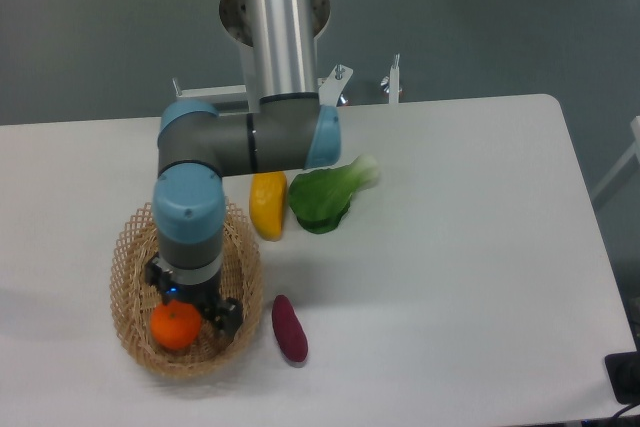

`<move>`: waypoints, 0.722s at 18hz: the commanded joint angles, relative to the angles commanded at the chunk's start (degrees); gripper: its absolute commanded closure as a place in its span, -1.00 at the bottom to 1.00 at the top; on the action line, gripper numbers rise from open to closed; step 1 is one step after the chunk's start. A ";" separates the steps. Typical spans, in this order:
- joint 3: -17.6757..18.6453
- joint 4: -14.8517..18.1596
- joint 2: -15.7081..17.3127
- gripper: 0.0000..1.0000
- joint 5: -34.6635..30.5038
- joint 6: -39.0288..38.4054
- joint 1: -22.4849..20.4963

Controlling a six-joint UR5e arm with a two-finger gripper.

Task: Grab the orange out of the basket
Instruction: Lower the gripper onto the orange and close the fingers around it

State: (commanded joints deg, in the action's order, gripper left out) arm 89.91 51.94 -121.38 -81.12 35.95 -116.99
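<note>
Fixed camera: the basket [130, 247] sits at the table's [480, 277] front left and contains one item — the orange [174, 326], lying at its near end (round, so no long axis or heading can be stated). The gripper [193, 307] hangs over the basket just above the orange, fingers apart — contact cannot be confirmed. Outside the basket: purple sweet potato [290, 329] just beside its right rim, yellow fruit [267, 203] and leafy green [327, 197] behind.

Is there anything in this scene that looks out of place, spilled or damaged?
Nothing stands out. The orange lies intact in the upright basket, with the pincer above it. The yellow fruit, leafy green and sweet potato lie undisturbed on the table.
</note>
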 joint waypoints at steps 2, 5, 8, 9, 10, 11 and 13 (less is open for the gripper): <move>0.00 0.00 -0.44 -1.00 0.00 -0.53 0.44; 0.00 0.00 -1.14 -1.00 -0.09 -1.05 0.79; -0.26 -0.17 -2.02 -1.00 -0.09 -2.63 0.88; -0.52 -0.18 -2.37 -1.00 -0.18 -3.51 0.97; -0.79 -0.18 -2.46 -1.00 -0.26 -3.87 0.97; -0.79 -0.18 -2.46 -1.00 -0.26 -3.87 0.97; -0.70 -0.18 -2.72 -1.00 -0.53 -3.96 0.97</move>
State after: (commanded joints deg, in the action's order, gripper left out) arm 89.21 51.77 -124.10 -81.65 31.99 -116.02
